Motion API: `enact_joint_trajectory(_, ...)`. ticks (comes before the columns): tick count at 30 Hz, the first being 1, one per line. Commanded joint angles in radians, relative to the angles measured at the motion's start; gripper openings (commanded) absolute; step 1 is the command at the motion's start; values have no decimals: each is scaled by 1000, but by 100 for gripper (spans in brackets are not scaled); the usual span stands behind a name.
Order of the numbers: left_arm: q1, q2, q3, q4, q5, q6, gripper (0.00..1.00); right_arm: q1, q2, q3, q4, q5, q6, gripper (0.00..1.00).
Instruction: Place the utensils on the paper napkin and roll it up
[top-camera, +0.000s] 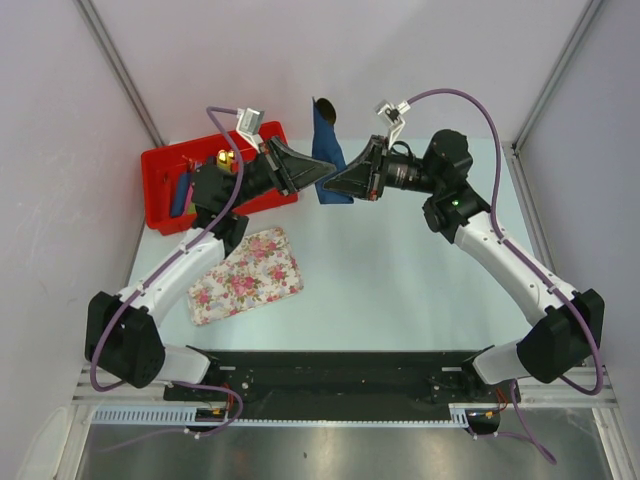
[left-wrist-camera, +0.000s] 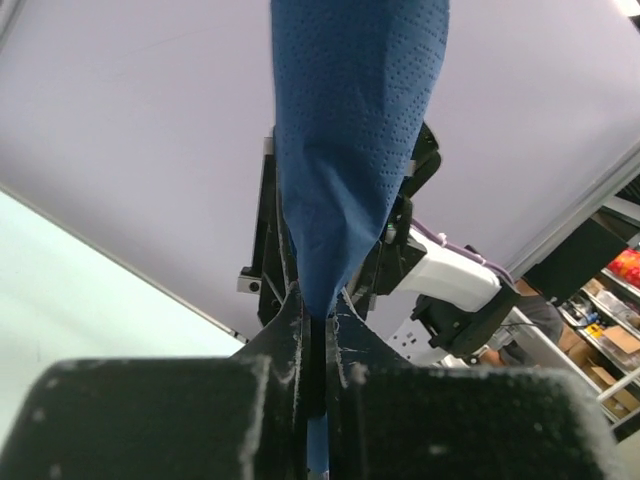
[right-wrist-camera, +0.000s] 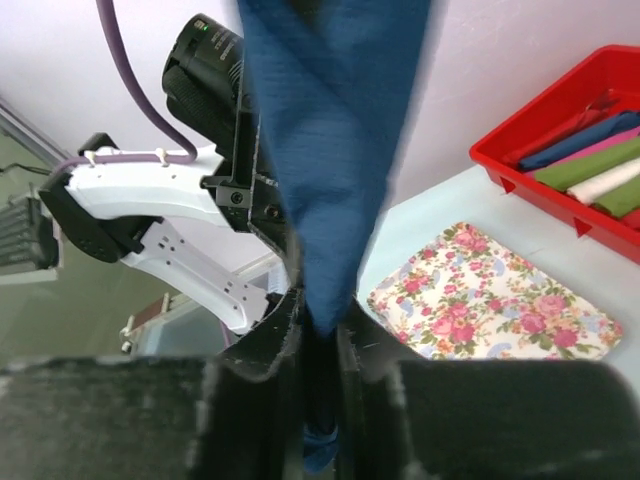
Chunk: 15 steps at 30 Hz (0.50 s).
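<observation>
1. a pale tabletop (top-camera: 400, 270) lies between lilac walls; a red bin (top-camera: 155, 170) of coloured rolls sits at its far left.
2. a pink-flowered cloth (top-camera: 245, 275) lies just in front of the bin.
3. the left jaws are clamped on the navy paper napkin (top-camera: 325, 135), which hangs raised above the tabletop at mid-rear.
4. the right jaws pinch the same napkin from the opposite side, close to the left jaws.

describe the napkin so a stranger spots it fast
Look above the far middle of the table, where the left gripper and right gripper meet. The napkin is the dark navy sheet pinched between them, not rolled like those in the red bin.
</observation>
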Motion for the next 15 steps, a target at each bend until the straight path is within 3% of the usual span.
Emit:
enact_joint_trajectory(1,27,-1,34,-28,15,23,0,-1,-23,40,-46,51,-93,27)
enact_joint_trajectory(3,45,6,45,-23,21,27,0,-7,-26,41,-73,57,-107,43)
enact_joint_trajectory(8,85,23,72,-46,36,49,0,-30,-33,36,-107,67,-130,60)
enact_joint_trajectory(11,102,34,81,-70,44,61,0,-48,-35,43,-142,96,-150,75)
enact_joint_trajectory(12,110,35,86,-87,45,87,0,-59,-32,43,-152,100,-157,89)
enact_joint_trajectory(15,159,71,132,-210,52,183,0,-85,-30,49,-201,130,-193,100)
